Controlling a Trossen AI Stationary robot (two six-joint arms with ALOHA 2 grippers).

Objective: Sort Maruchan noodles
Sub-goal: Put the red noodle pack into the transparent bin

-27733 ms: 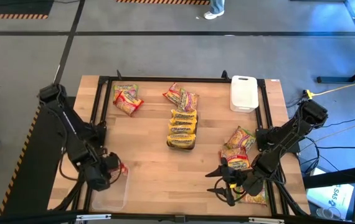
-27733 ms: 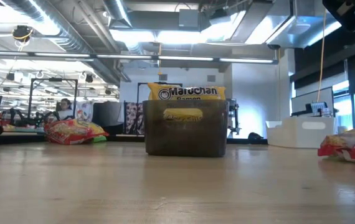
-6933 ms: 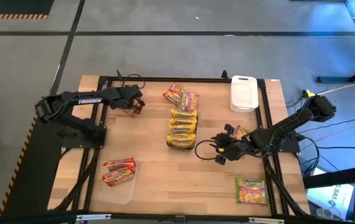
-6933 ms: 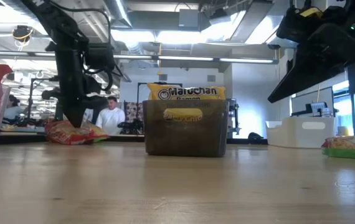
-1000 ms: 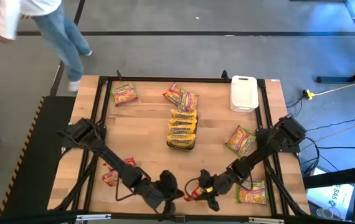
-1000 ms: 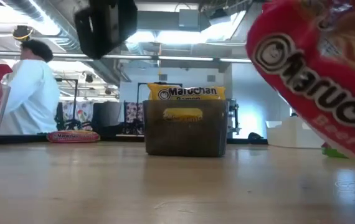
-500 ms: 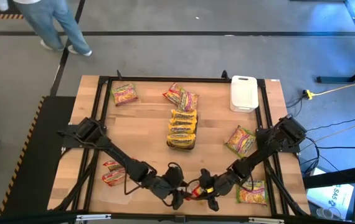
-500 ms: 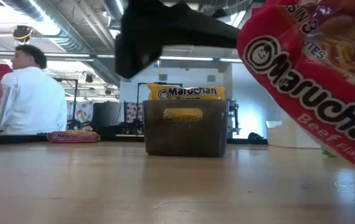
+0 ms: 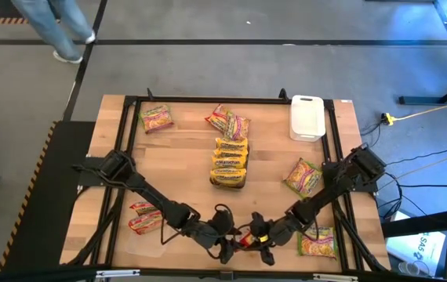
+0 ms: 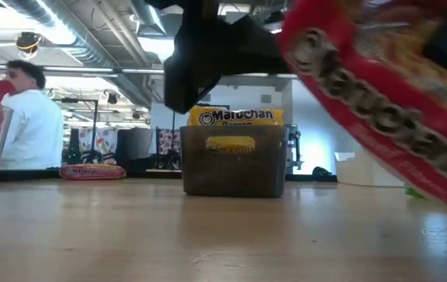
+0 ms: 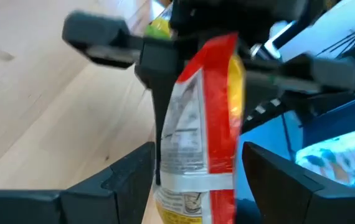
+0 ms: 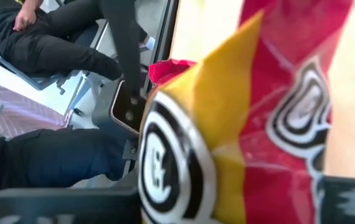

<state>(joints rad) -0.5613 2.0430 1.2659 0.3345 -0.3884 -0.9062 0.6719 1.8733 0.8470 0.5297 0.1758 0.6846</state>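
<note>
A red Maruchan noodle packet (image 9: pixel 244 241) hangs in the air over the table's near edge, between my two grippers. It fills the low view's right side (image 10: pixel 380 117). My right gripper (image 9: pixel 255 237) reaches in from the right and is shut on it. My left gripper (image 9: pixel 228 238) comes from the left and is open. In the left wrist view its two fingers (image 11: pixel 134 177) stand on either side of the packet's lower end (image 11: pixel 196 180), close beside it. Other packets lie about the table, and yellow ones stand in the dark tray (image 9: pixel 230 163). My right gripper pinches the red packet between its two fingers near one end (image 11: pixel 177 93), coming level from the table's right. The packet is lifted clear of the table and sits tilted in the hold, showing edge-on in the left wrist view.
A clear tray (image 9: pixel 149 227) near the left edge holds red packets. A white tray (image 9: pixel 306 117) sits at the far right. Green-and-pink packets lie at the far left (image 9: pixel 157 117), at the right (image 9: pixel 303 176) and near right (image 9: pixel 317 241). A person (image 10: pixel 27 117) stands beyond the table.
My left gripper has moved right along the near edge toward the red packet, until its open fingers stand on either side of it. The packet has tipped somewhat in my right gripper's hold. The person behind the table has walked on.
</note>
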